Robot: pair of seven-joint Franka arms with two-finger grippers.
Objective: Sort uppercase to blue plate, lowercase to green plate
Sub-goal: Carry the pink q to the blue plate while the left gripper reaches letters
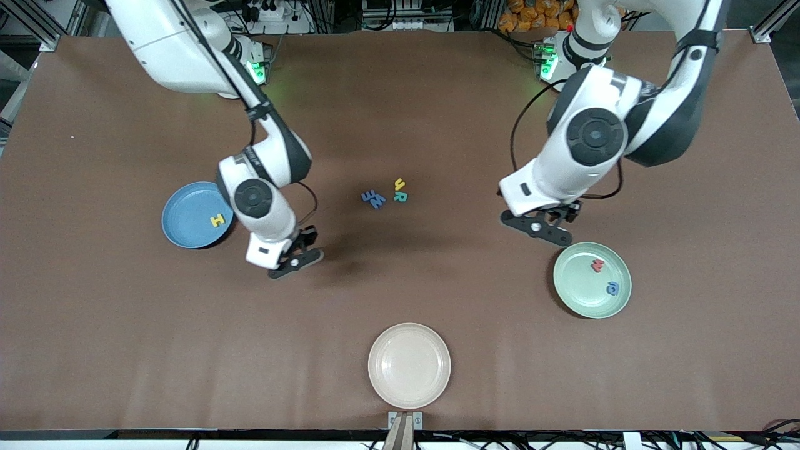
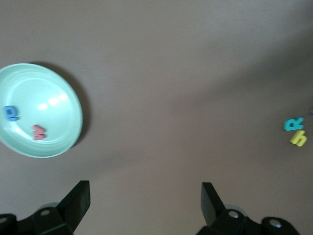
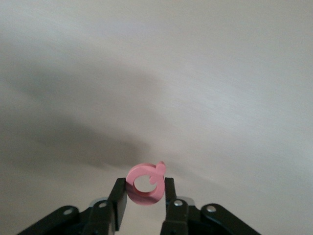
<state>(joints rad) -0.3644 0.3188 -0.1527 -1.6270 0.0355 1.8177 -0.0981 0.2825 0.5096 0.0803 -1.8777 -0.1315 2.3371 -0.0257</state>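
My right gripper [image 1: 299, 255] hangs over the table beside the blue plate [image 1: 184, 209], shut on a pink uppercase Q [image 3: 139, 197] held upright between its fingers. A yellow H [image 1: 217, 220] lies in the blue plate. The green plate [image 1: 578, 290] holds a red lowercase w [image 1: 597, 265] and a rounded blue letter [image 1: 612, 288]. My left gripper [image 1: 542, 226] is open over the table next to the green plate [image 2: 34, 93], with nothing between its fingers. At mid-table lie two blue letters [image 1: 374, 199], a yellow h [image 1: 400, 184] and a teal R [image 1: 400, 197].
A cream plate [image 1: 409, 375] sits near the table's front edge, nearer to the front camera than the letter cluster. The brown tabletop [image 1: 469, 300] runs wide between the plates.
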